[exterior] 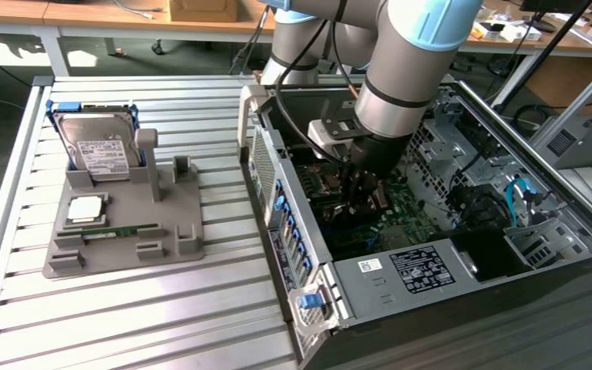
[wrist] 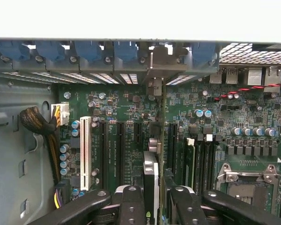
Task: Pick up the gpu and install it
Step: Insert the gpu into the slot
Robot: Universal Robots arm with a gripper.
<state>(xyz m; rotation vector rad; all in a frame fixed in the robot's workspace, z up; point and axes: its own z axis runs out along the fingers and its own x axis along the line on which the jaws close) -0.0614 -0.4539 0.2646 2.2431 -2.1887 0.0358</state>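
In the wrist view the gpu [wrist: 151,174] stands on edge between my fingers [wrist: 131,206], seen end-on as a thin dark card with a silver part. Its metal end bracket [wrist: 158,63] reaches the case's rear slot openings. My gripper [wrist: 157,208] is shut on the card from both sides, low over the green motherboard [wrist: 122,101] among the long expansion slots. Whether the card's edge sits in a slot I cannot tell. In the exterior view my gripper [exterior: 363,185] is deep inside the open computer case [exterior: 399,270].
At the exterior view's left a grey holder [exterior: 121,247] carries a silver hard drive [exterior: 95,146], a square chip [exterior: 85,208] and a green RAM stick [exterior: 116,230]. Blue slot latches [wrist: 89,49] line the case's rear wall. A white slot [wrist: 85,145], cables [wrist: 37,124] and capacitors surround the card.
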